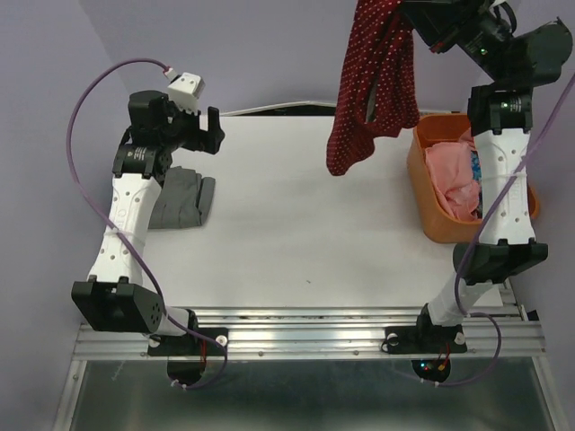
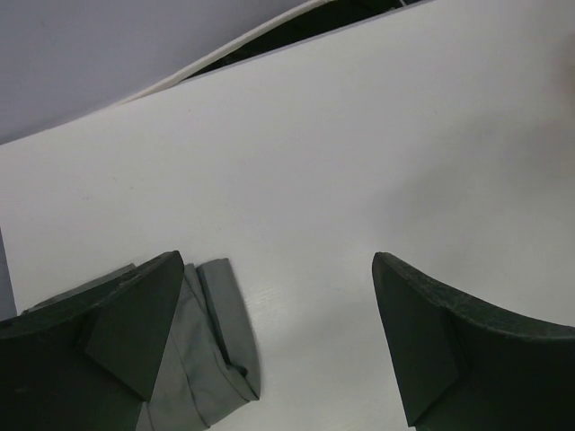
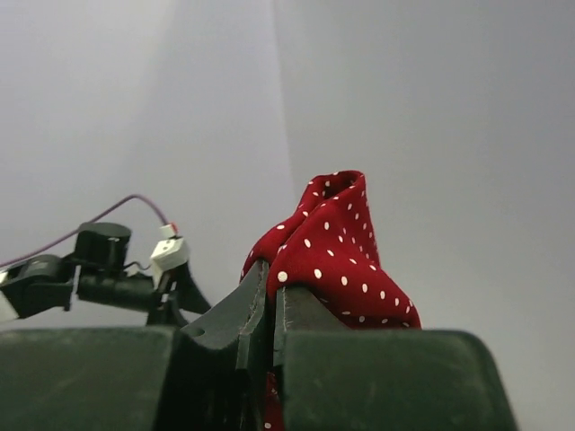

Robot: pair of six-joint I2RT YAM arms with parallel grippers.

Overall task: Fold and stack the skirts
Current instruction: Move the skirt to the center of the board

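— Which step?
— Over the white bench (image 1: 287, 233), upper right, the dark red dotted skirt (image 1: 373, 81) hangs from the right hand (image 3: 272, 301), clamped on it. Next, I'd judge: lay it flat.
— And left?
— Folded grey skirt (image 1: 184, 202), centre left; the left hand (image 1: 202, 126), spread apart, near it. Lilac walls (image 1: 269, 45) behind.

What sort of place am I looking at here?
Likely a robotics lab bench: two white robot arms bolted to an aluminium rail at a plain white table, with lilac walls around it.
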